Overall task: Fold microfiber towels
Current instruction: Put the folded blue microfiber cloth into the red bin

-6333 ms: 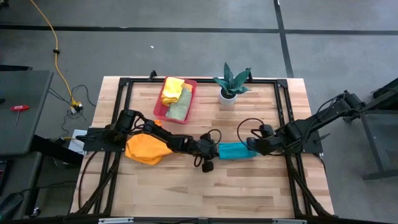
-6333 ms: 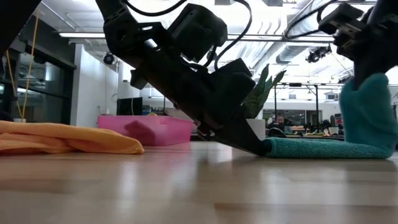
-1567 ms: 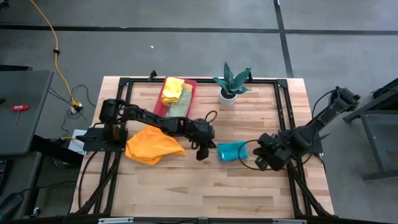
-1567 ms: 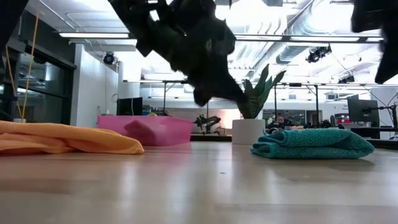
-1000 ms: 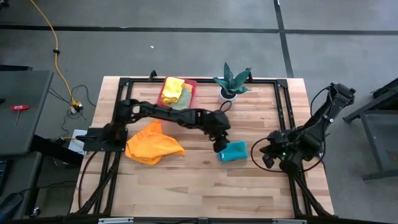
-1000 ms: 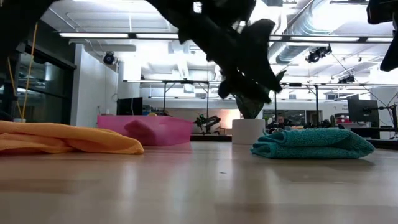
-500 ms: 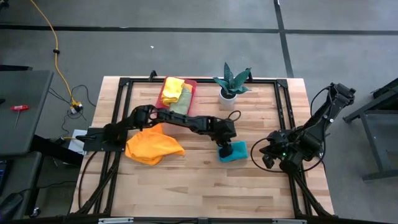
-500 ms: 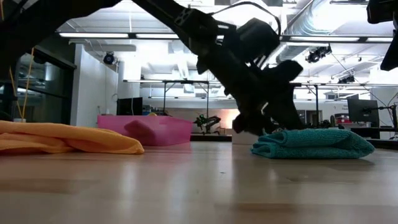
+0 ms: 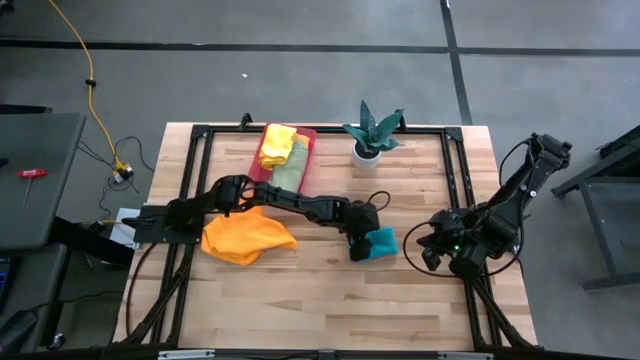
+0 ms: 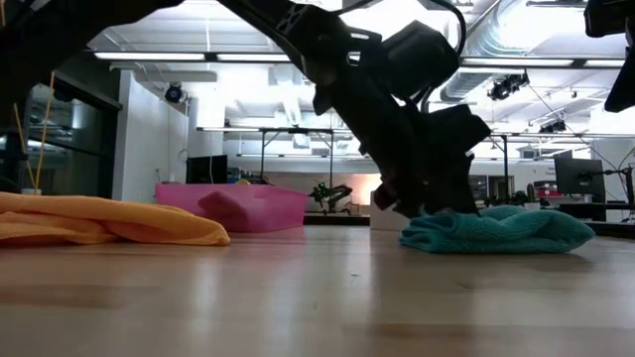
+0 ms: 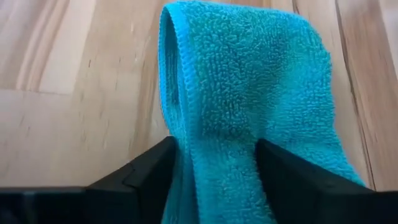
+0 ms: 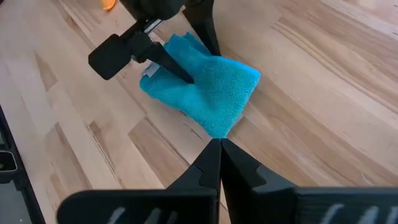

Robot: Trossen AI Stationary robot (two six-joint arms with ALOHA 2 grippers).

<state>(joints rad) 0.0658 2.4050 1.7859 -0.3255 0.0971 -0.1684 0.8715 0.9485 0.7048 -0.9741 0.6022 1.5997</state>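
Observation:
A folded teal towel (image 9: 380,242) lies flat on the wooden table right of centre. My left gripper (image 11: 216,142) has come down on the end of it that faces the table's left and is closing on that end. It also shows in the right wrist view (image 12: 202,65) and in the low view (image 10: 427,203). An orange towel (image 9: 247,236) lies crumpled on the table at the left. My right gripper (image 12: 219,146) hangs shut and empty, off the table, to the right of the teal towel (image 12: 214,93). My left gripper is closing on the folded teal towel at its left end (image 11: 214,180), several layers thick, with one finger (image 11: 149,174) on each long side. The fingers slant down from the table's left and lie along the towel. The towel lies on the table, narrowed between the fingers.
A pink tray (image 9: 262,178) at the far side holds a yellow towel (image 9: 278,143) and a light green towel (image 9: 292,170). A potted plant (image 9: 370,135) stands to its right. Bare wood lies along the table's near side.
My left gripper has sunk from above the teal towel down onto its left end, sliding a little toward the table's near edge. Its fingers now stand on either side of that end, and the towel's top has turned lumpier there. The towel has stayed in place.

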